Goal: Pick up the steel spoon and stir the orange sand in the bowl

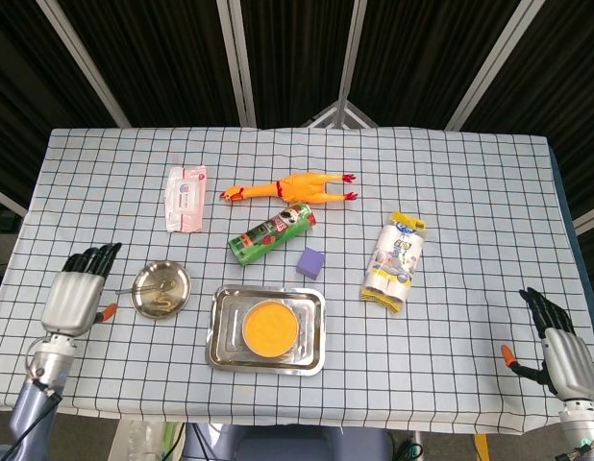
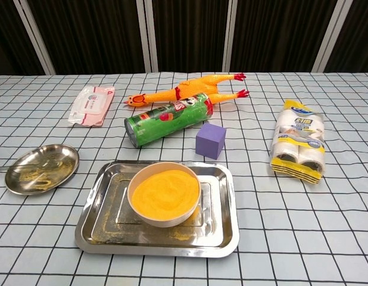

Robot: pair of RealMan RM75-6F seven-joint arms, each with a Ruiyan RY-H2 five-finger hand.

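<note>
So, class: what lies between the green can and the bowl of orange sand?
In both views only checked cloth and the steel tray's far rim separate the green can from the bowl of orange sand; the purple cube sits off to the side.

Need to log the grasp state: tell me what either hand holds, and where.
Nothing is held. The left hand and right hand are open; the spoon lies in the small dish.

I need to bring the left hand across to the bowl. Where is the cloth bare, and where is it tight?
Bare cloth runs along the near edge in front of the steel tray, and between the tray and the paper roll pack. The far right side is open too. It is tight behind the tray: the green can, purple cube and rubber chicken cluster there. The small steel dish flanks the tray's left.
</note>
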